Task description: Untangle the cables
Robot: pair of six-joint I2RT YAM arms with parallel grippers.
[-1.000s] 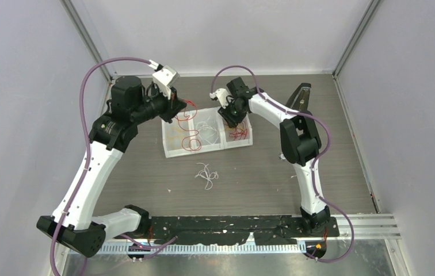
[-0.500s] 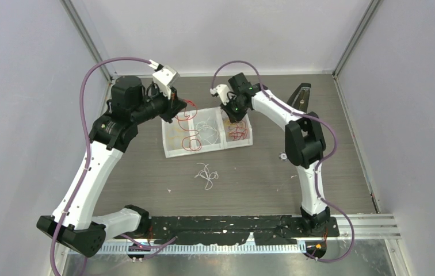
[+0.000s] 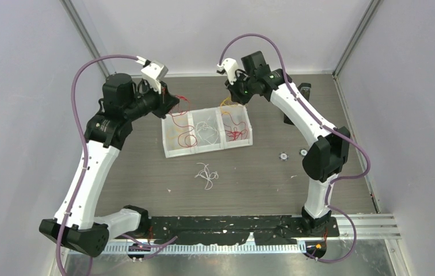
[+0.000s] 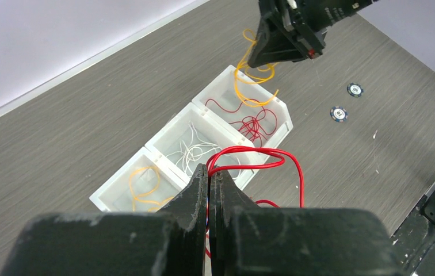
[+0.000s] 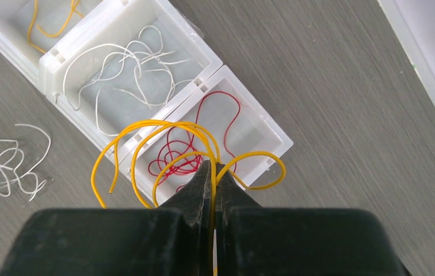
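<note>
Cable loops (image 5: 163, 122) downward from right gripper (image 5: 212, 167)

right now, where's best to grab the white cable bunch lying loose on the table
Pinch the white cable bunch at its dense middle, probably straight from above: it lies flat on the table, loose ends splayed outward.

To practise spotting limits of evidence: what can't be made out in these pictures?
- Left wrist view: thin red wire, lower end hidden behind the left gripper.
- Right wrist view: thin yellow wire, tail cut off by bottom edge.
- Top view: two small round discs, markings too small to read.
</note>
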